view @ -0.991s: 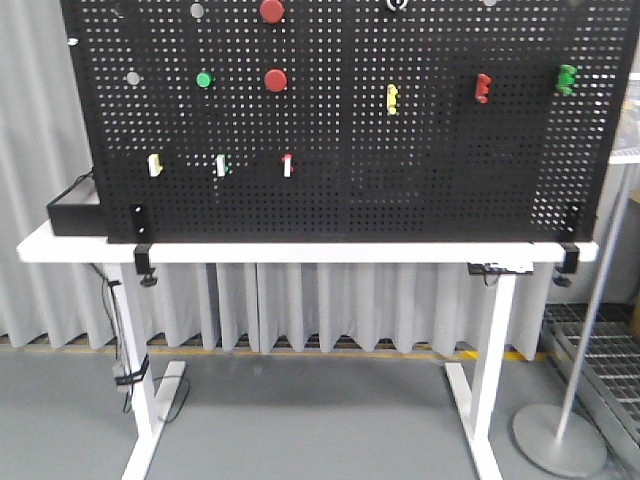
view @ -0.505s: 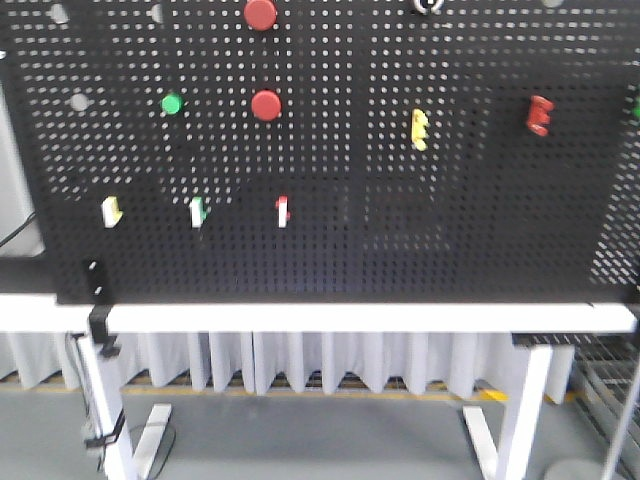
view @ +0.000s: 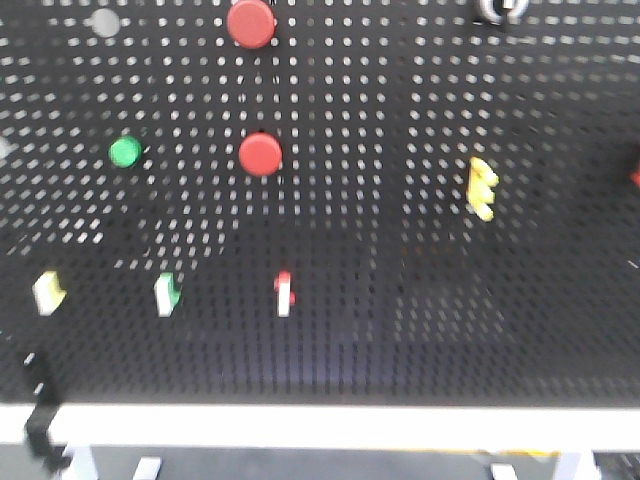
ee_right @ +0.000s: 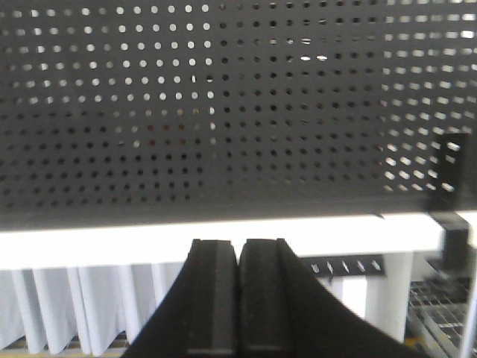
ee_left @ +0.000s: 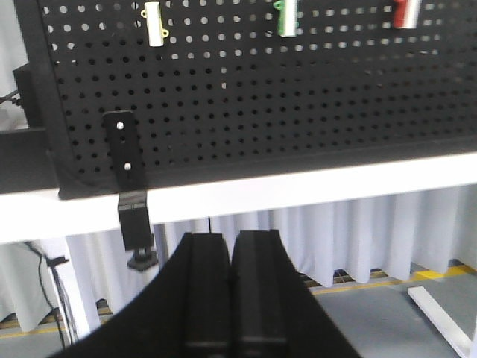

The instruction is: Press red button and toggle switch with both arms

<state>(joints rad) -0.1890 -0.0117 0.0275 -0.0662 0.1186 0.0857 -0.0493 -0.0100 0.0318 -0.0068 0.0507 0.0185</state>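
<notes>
You face the black pegboard [view: 400,250] on its white table [view: 300,425]; your left gripper [ee_left: 231,246] and right gripper [ee_right: 238,250] are clenched on nothing, apart from the board; the red button [view: 250,22] sits upper left, directly above the smaller red button [view: 260,154].

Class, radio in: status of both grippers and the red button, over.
Left gripper shut, empty. Right gripper shut, empty. Upper red button untouched, nothing in front of it.

Open air lies before the upright pegboard [view: 400,330]; bare board rings the red button [view: 250,22], a smaller red button [view: 260,154] below it; three switches [view: 166,293] jut out lower down; a black clamp [ee_left: 134,216] hangs under the table edge [ee_left: 335,183].
</notes>
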